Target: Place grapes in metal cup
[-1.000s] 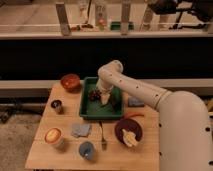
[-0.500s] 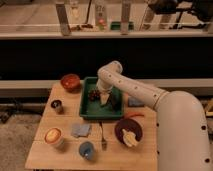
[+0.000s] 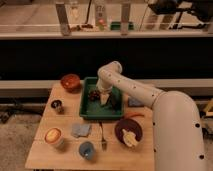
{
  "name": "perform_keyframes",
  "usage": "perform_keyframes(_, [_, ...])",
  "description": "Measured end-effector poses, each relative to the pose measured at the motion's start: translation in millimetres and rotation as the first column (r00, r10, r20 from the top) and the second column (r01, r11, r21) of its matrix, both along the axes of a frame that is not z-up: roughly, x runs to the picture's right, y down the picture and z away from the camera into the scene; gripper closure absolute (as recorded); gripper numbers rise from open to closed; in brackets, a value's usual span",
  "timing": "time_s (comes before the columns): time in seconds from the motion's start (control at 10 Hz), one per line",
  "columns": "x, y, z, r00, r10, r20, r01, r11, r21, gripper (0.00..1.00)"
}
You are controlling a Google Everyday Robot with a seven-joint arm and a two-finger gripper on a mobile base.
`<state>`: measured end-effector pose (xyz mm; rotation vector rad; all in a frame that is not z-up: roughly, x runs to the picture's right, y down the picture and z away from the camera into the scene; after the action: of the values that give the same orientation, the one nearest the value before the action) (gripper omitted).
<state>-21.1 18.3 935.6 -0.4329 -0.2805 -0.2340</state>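
Observation:
The grapes are a small dark reddish bunch lying in the left part of the green tray. My gripper reaches down into the tray from the white arm, just right of the grapes and close to them; I cannot tell if it touches them. A dark shadow lies in the tray to the gripper's right. The metal cup is small and shiny with a dark inside. It stands upright on the wooden table, left of the tray.
An orange bowl sits at the back left. A pale cup with orange inside, a grey cloth, a blue cup and a fork are in front. A dark plate holding a banana stands at front right.

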Motion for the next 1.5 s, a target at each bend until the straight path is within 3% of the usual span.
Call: perform_keyframes(1.5, [-3,8,29.2,0.999,0.039,-0.033,-0.04,0.9984,-0.039,0.2])
